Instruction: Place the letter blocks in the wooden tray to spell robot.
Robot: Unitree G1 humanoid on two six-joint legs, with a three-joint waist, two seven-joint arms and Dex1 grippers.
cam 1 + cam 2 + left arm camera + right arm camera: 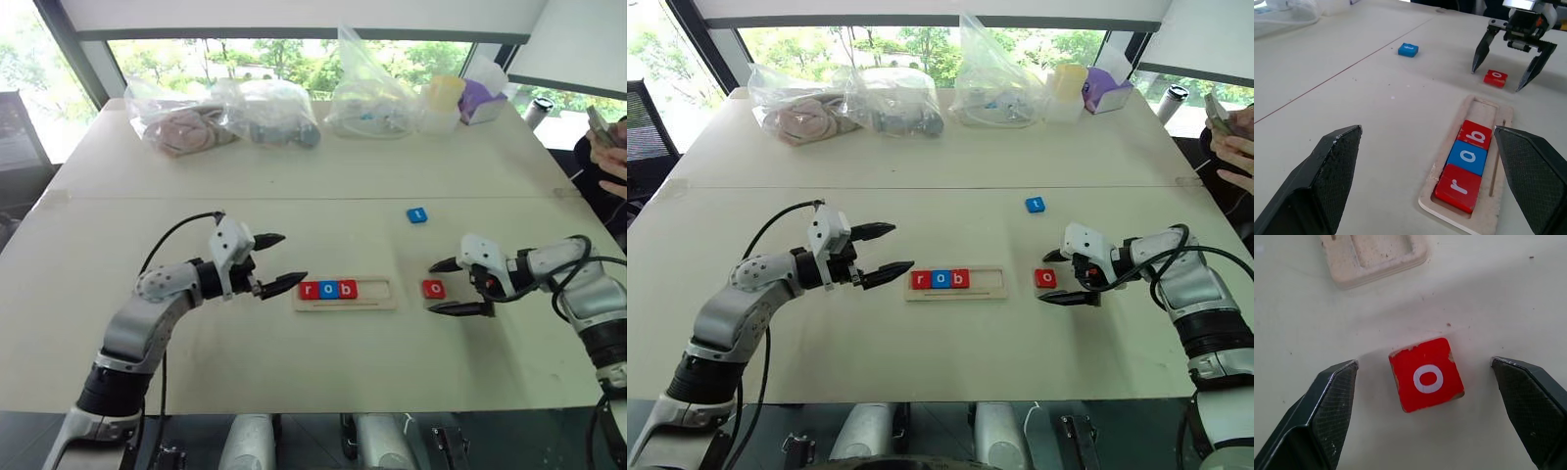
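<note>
The wooden tray (pixel 377 303) lies mid-table holding a red "r" block (pixel 309 290), a blue "o" block (pixel 328 289) and a red "b" block (pixel 348 289) in its left half. A red "o" block (pixel 433 289) lies on the table just right of the tray. My right gripper (pixel 443 286) stands open, its fingers on either side of that block without touching it; the right wrist view shows the red "o" block (pixel 1426 374) between them. A blue block (pixel 417 215) lies farther back. My left gripper (pixel 277 261) hovers open just left of the tray.
Several clear plastic bags (pixel 274 113) and a purple box (pixel 480 101) line the far edge of the table. A person's hand (pixel 609 162) holding a phone is at the far right. A seam (pixel 294 199) runs across the table.
</note>
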